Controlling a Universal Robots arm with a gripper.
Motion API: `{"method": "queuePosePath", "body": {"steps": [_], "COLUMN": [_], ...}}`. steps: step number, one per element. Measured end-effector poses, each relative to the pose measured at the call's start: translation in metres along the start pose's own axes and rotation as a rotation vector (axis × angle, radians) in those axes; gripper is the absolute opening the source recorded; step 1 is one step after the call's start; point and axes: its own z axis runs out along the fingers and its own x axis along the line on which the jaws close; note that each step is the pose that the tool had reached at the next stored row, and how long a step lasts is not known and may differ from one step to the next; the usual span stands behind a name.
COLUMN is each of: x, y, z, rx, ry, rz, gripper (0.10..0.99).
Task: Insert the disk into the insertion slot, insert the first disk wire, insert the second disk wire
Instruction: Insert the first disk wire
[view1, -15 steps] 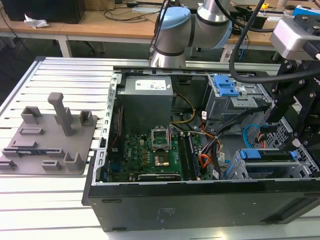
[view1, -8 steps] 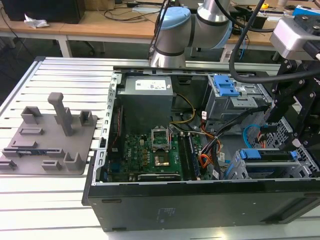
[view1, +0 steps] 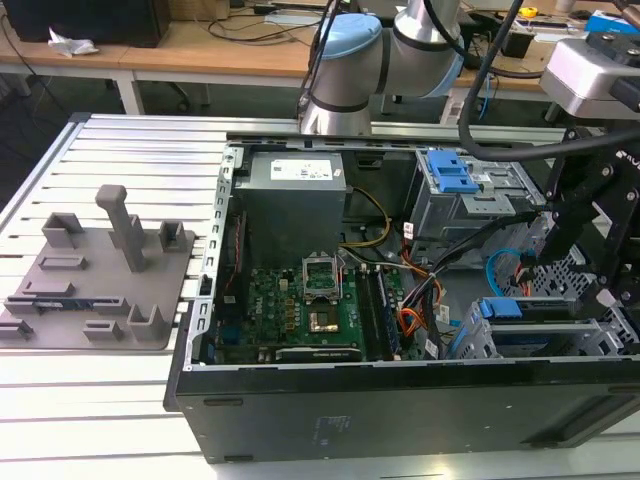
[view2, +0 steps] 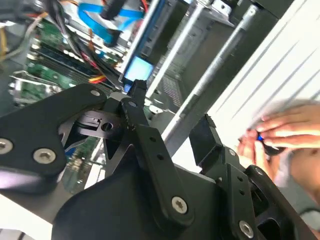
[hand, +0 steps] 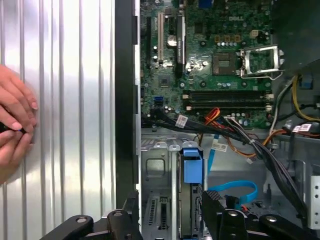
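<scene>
1. First wrist view: the gripper (hand: 172, 215) hangs over the insertion slot (hand: 157, 167). Its two black fingers (hand: 215, 205) are spread apart with nothing clamped between them.
2. The disk (hand: 192, 165) sits inside that low grey cage, its blue carrier tab showing near the fingertips.
3. A light blue flat cable (hand: 235, 187) curves just beside the cage. I cannot tell whether its end is plugged in.
4. A bundle of black cables (hand: 260, 155) runs between the cage and the motherboard (hand: 210, 60).
5. In the exterior view, the open computer case (view1: 400, 410) lies on a slatted metal table (view1: 120, 140). The slot is at the case's end on the exterior view's right, near the taller cage (view1: 450, 172) with its blue latch.
6. A grey fixture (view1: 100, 280) lies on the table, on the exterior view's left of the case.
7. A person's hands (hand: 15, 125) rest on the table outside the case wall, pinching a small dark object.
</scene>
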Motion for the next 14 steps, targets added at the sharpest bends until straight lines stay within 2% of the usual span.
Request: {"method": "queuePosePath", "body": {"steps": [1, 2, 3, 8, 9, 11, 13, 14], "x": [0.0000, -0.0001, -0.0002, -0.0008, -0.0033, -0.0132, -0.0227, -0.0272], "y": [0.0006, 0.0022, 0.0021, 0.0022, 0.0022, 0.0022, 0.0022, 0.0022], "z": [0.0001, 0.0006, 0.0010, 0.0046, 0.0053, 0.0056, 0.0060, 0.0059], "rx": [0.001, 0.016, 0.018, 0.020, 0.020, 0.021, 0.022, 0.022], "ry": [0.0029, 0.0057, 0.0060, 0.0083, 0.0137, 0.0400, 0.0605, 0.0670], "rz": [-0.003, 0.002, 0.012, 0.080, 0.081, 0.081, 0.081, 0.081], "gripper": [0.620, 0.620, 0.620, 0.620, 0.620, 0.620, 0.620, 0.620]}}
